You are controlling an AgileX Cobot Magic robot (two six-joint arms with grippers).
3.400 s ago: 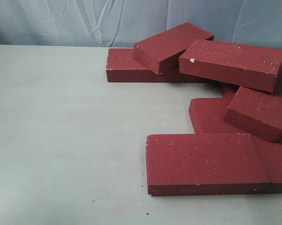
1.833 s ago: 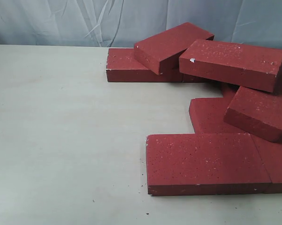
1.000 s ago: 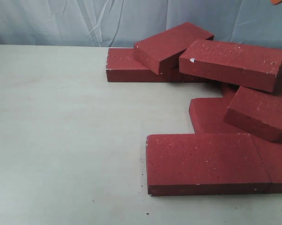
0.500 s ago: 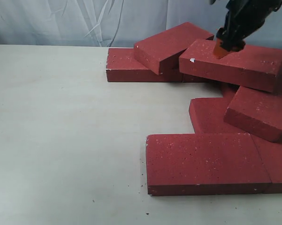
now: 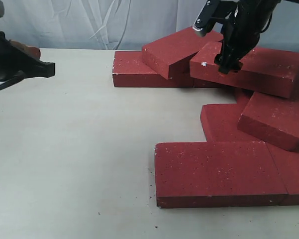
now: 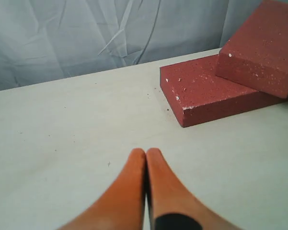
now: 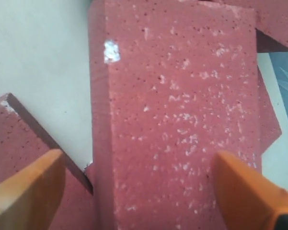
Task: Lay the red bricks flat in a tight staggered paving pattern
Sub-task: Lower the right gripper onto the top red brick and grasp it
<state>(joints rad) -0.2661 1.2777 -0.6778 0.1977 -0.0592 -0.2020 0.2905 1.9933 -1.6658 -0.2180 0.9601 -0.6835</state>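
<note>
Several red bricks lie in a loose heap at the right of the exterior view. One brick point(image 5: 216, 172) lies flat at the front. Another flat brick point(image 5: 134, 69) at the back carries a leaning brick point(image 5: 181, 47). The topmost brick point(image 5: 258, 69) rests tilted on others. My right gripper point(image 5: 228, 55) hangs open just above its near end. In the right wrist view the right gripper point(image 7: 139, 191) spans this brick point(image 7: 177, 96), one finger past its long edge, holding nothing. My left gripper point(image 5: 45, 69) is shut and empty at the far left, and the left wrist view shows this gripper point(image 6: 145, 153) pointing toward the back brick point(image 6: 206, 91).
A further tilted brick point(image 5: 276, 119) rests on flat ones at the right edge. The pale tabletop point(image 5: 64, 149) spreads across the left and front. A blue-grey cloth backdrop point(image 5: 89, 22) closes off the far side.
My right arm has come down from the upper right over the topmost brick, and its jaws have opened. My left arm has entered at the left edge. No brick has moved.
</note>
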